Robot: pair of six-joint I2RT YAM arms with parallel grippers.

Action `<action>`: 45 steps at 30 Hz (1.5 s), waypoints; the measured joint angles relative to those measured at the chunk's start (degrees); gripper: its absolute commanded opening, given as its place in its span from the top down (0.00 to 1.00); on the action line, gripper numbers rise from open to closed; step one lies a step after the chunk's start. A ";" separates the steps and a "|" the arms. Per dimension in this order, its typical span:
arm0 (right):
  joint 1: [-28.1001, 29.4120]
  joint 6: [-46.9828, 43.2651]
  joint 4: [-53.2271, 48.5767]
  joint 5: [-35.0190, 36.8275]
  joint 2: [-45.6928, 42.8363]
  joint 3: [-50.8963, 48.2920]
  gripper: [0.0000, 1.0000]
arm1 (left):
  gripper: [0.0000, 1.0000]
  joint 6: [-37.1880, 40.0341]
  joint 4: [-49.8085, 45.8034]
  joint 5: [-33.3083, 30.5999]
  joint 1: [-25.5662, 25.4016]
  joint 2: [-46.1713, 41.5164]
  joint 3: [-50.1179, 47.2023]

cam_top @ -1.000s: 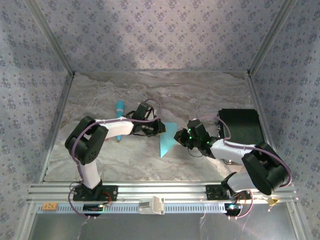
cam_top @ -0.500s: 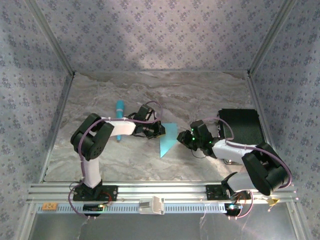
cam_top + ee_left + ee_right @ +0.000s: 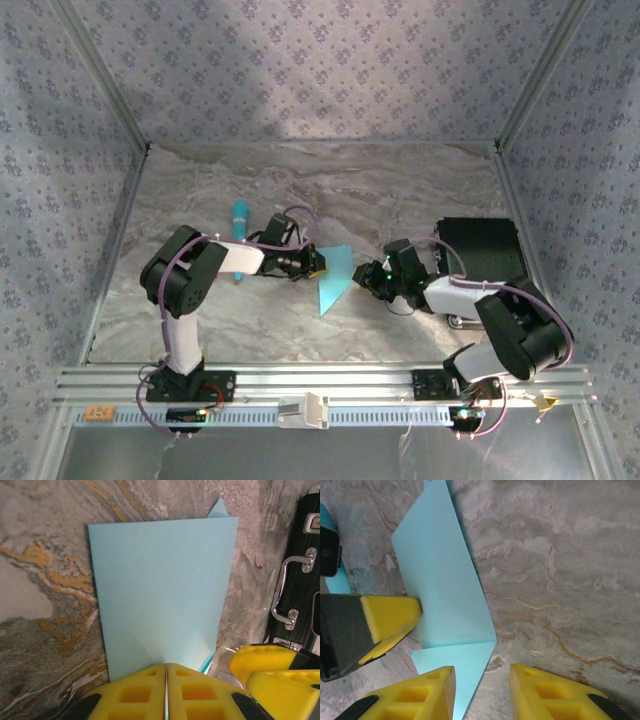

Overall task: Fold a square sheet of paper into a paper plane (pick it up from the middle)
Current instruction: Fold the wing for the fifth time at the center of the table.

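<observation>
The square sheet of paper (image 3: 334, 277) lies on the marble table between the arms, folded into a pointed light cyan shape with a crease across it (image 3: 451, 607). My left gripper (image 3: 316, 262) is shut on its left edge; in the left wrist view the yellow pads (image 3: 145, 685) meet with a thin line of paper (image 3: 160, 590) between them. My right gripper (image 3: 369, 275) stands open just right of the paper. In the right wrist view its jaws (image 3: 481, 685) are apart, the left finger (image 3: 427, 692) over the paper's lower flap, the right finger over bare table.
A turquoise pen-like stick (image 3: 240, 238) lies partly hidden under the left arm. A black case (image 3: 485, 255) with metal latches (image 3: 295, 580) sits at the right, close behind the right arm. Patterned walls enclose the table on three sides.
My right gripper has opened, let go of the paper and drawn back a little to the right. The left gripper stays shut on the paper and has barely moved sideways.
</observation>
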 measured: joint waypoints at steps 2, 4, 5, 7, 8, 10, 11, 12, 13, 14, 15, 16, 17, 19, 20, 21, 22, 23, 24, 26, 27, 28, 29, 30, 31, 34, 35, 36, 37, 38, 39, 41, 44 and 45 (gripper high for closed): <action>0.00 -0.02 0.04 -0.39 0.44 0.02 0.65 | 0.91 0.09 -0.07 0.22 0.00 0.00 0.00; -0.02 -0.11 -0.04 -0.52 0.63 0.09 0.64 | 0.91 0.52 -0.44 0.61 0.00 0.00 0.00; -0.11 -0.28 -0.17 -0.52 0.63 0.20 0.64 | 0.91 0.92 -0.76 0.81 0.00 0.00 0.04; -0.26 -0.79 -0.63 -0.50 0.63 0.68 0.64 | 0.92 2.05 -2.10 1.01 -0.13 0.00 0.57; -0.39 -1.05 -0.87 -0.50 0.63 0.96 0.64 | 0.92 2.71 -3.17 1.03 -0.33 0.00 1.01; -0.76 -1.66 -1.46 -0.52 0.63 1.66 0.64 | 0.92 3.78 -5.09 1.03 -0.81 0.00 1.84; -1.05 -2.03 -1.70 -0.52 0.63 1.97 0.64 | 0.92 4.31 -5.90 1.03 -1.05 0.00 2.19; -1.38 -2.45 -2.21 -0.55 0.63 2.36 0.64 | 0.92 4.85 -6.75 1.01 -1.31 0.00 2.60; -1.64 -2.75 -2.71 -0.55 0.63 2.73 0.64 | 0.92 5.22 -7.23 1.01 -1.40 0.00 2.84; -2.01 -3.34 -3.39 -0.59 0.66 3.21 0.64 | 0.92 5.57 -7.78 1.01 -1.57 0.00 3.08; -2.29 -3.78 -3.87 -0.70 0.74 3.67 0.64 | 0.92 5.81 -8.04 1.01 -1.66 0.00 3.19; -2.54 -4.26 -4.33 -0.72 0.98 4.17 0.64 | 0.92 5.97 -8.35 0.98 -1.70 0.00 3.26; -2.75 -4.79 -4.90 -0.83 1.40 4.87 0.64 | 0.92 6.16 -8.72 1.01 -1.73 0.00 3.30; -2.99 -5.99 -6.21 -1.14 2.64 6.51 0.64 | 0.92 6.36 -9.38 0.98 -1.73 0.00 3.41; -3.15 -6.60 -6.88 -1.20 3.39 7.39 0.64 | 0.92 6.40 -9.51 0.96 -1.73 0.00 3.43; -3.23 -7.23 -7.43 -1.44 4.22 8.26 0.64 | 0.92 6.56 -9.62 0.94 -1.73 0.00 3.43; -3.32 -7.82 -8.00 -1.57 4.81 8.96 0.65 | 0.92 6.64 -9.70 0.90 -1.73 0.00 3.45; -3.41 -8.50 -8.81 -1.68 5.57 9.92 0.64 | 0.92 6.71 -9.81 0.76 -1.73 0.00 3.45; -3.54 -9.11 -9.53 -1.81 6.34 10.88 0.64 | 0.92 6.73 -9.88 0.72 -1.73 0.00 3.45; -3.76 -10.12 -10.34 -2.10 7.72 12.55 0.65 | 0.92 6.73 -9.90 0.57 -1.73 0.00 3.45; -3.89 -10.69 -10.75 -2.29 8.50 13.42 0.65 | 0.92 6.73 -9.90 0.50 -1.73 0.00 3.45; -3.98 -11.04 -11.08 -2.58 9.07 14.05 0.65 | 0.92 6.73 -9.90 0.48 -1.73 0.00 3.45; -4.00 -11.47 -11.50 -2.73 9.62 14.80 0.65 | 0.91 6.71 -9.90 0.31 -1.73 -0.02 3.45; -4.00 -11.76 -11.78 -2.91 9.97 15.32 0.65 | 0.91 6.71 -9.90 0.04 -1.73 -0.09 3.45; -4.00 -12.02 -12.02 -3.08 10.21 15.74 0.65 | 0.90 6.71 -9.90 -0.31 -1.73 -0.22 3.45; -4.00 -12.57 -12.20 -3.61 10.29 16.00 0.66 | 0.89 6.80 -10.84 -2.05 -1.73 -1.36 3.45; -4.00 -12.61 -12.28 -3.80 10.34 16.00 0.66 | 0.89 6.86 -11.19 -2.62 -1.73 -1.86 3.50; -4.00 -12.68 -12.39 -4.00 10.38 16.00 0.66 | 0.88 6.99 -11.50 -3.10 -1.73 -2.21 3.65; -4.00 -12.79 -12.46 -4.13 10.43 16.00 0.66 | 0.88 6.99 -11.63 -3.48 -1.73 -2.38 3.87; -4.00 -12.83 -12.61 -4.22 10.43 16.00 0.66 | 0.88 7.02 -11.65 -3.91 -1.73 -2.56 4.11; -4.00 -12.85 -12.68 -4.37 10.43 16.00 0.66 | 0.88 6.99 -11.67 -4.24 -1.73 -2.62 4.28; -4.00 -12.85 -12.70 -4.59 10.43 16.00 0.66 | 0.88 7.02 -11.85 -4.79 -1.73 -2.64 4.52; -4.00 -12.85 -12.66 -4.81 10.43 16.00 0.65 | 0.88 7.02 -12.79 -6.10 -1.73 -2.64 4.72; -4.00 -12.83 -12.63 -4.81 10.43 16.00 0.66 | 0.89 7.15 -13.18 -6.60 -1.73 -2.64 4.79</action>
